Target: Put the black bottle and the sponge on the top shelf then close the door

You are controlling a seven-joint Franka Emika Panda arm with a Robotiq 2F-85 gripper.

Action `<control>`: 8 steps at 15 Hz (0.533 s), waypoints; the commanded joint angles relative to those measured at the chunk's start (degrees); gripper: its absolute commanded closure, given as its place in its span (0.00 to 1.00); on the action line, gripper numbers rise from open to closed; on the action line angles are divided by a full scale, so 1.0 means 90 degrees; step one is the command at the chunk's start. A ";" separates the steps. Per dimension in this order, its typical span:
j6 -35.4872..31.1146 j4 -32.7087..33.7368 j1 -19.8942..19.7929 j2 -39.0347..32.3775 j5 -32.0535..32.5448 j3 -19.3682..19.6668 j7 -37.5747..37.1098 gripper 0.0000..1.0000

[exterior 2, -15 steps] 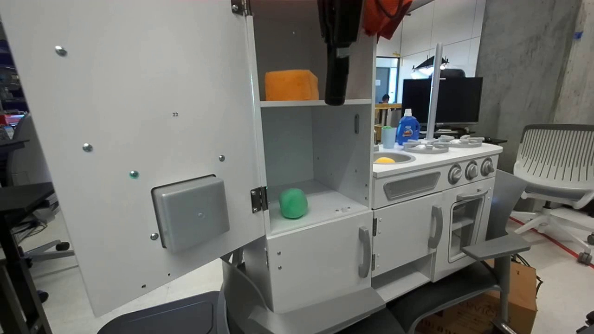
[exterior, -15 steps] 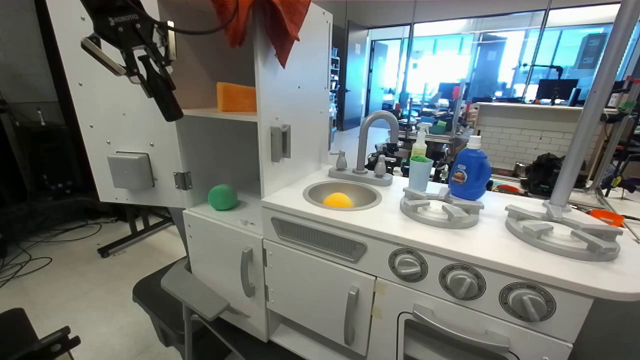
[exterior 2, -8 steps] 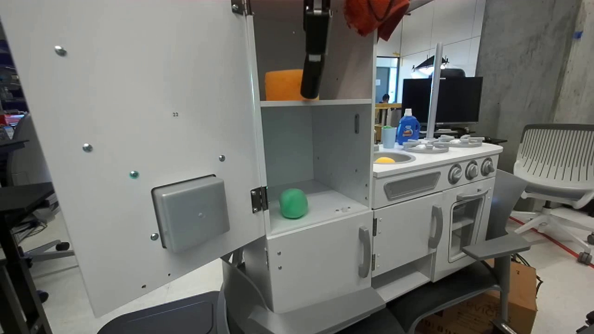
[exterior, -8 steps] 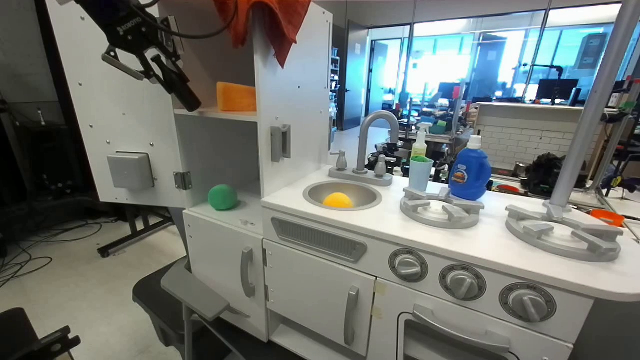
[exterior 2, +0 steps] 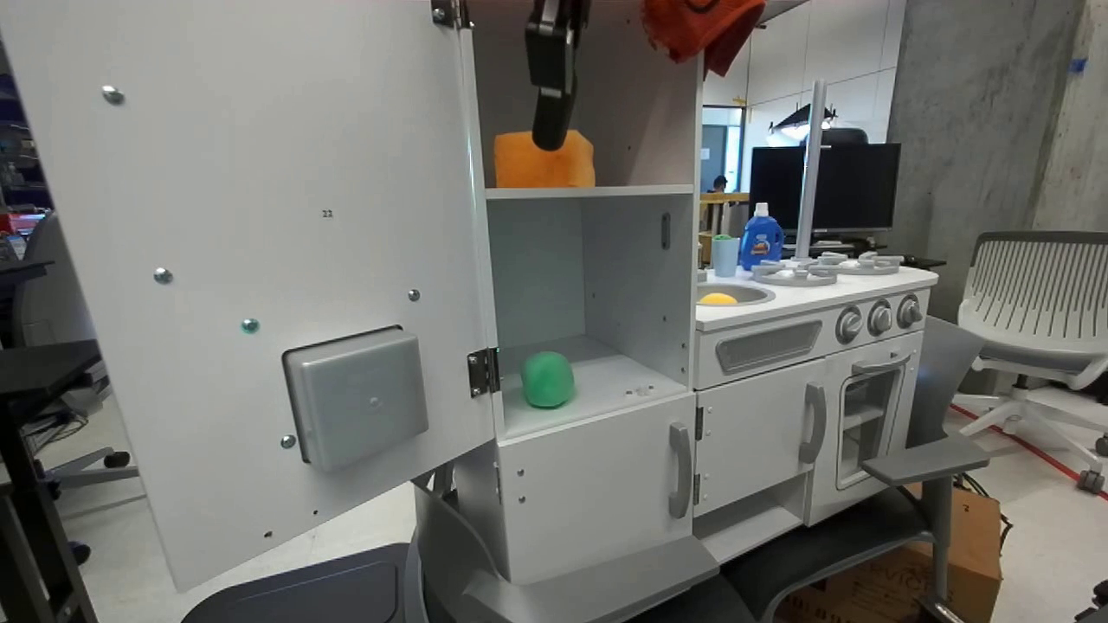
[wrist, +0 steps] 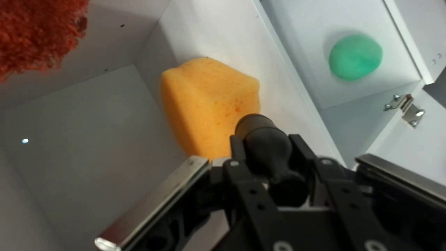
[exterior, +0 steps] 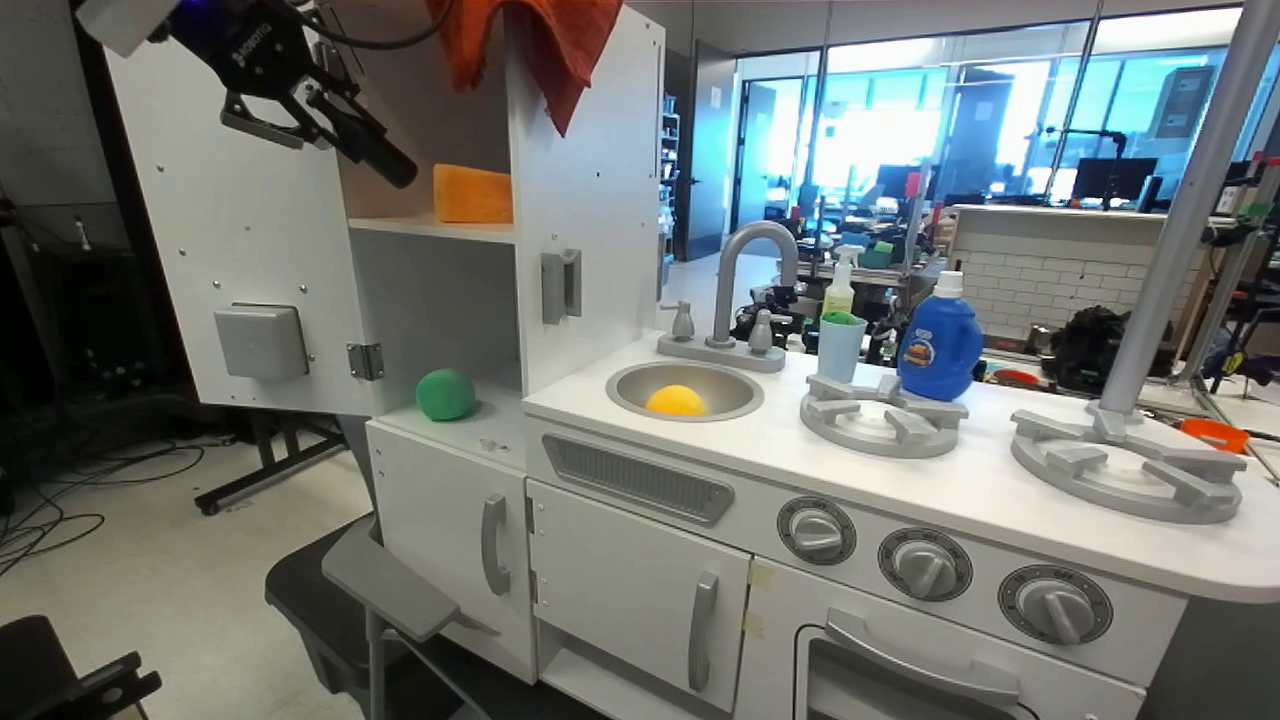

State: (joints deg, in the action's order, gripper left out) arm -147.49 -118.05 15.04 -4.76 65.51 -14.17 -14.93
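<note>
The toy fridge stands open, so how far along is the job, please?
The sponge-like orange block already sits on the top shelf. The gripper holds the black bottle, not yet set down. Left: placing it, moving the yellow piece in the sink if that was meant instead, then closing the open door.

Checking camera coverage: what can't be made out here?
Door: outer face turned away, both exterior views.
Black bottle: sides covered by gripper, wrist view.
Orange block: part hidden behind bottle and gripper, wrist view.
Red towel: top cut off by picture edge, both exterior views.
</note>
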 commanded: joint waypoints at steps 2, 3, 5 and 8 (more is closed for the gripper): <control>0.0079 0.0595 0.0108 -0.0665 0.1778 0.0072 -0.2030 0.89; 0.0140 0.0755 0.0116 -0.0846 0.2124 0.0077 -0.2419 0.89; 0.0289 0.1048 0.0156 -0.1170 0.2725 0.0066 -0.3133 0.89; 0.0472 0.1447 0.0156 -0.1574 0.3221 0.0060 -0.3763 0.89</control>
State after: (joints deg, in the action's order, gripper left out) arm -145.41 -110.13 15.35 -14.85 90.14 -14.10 -43.80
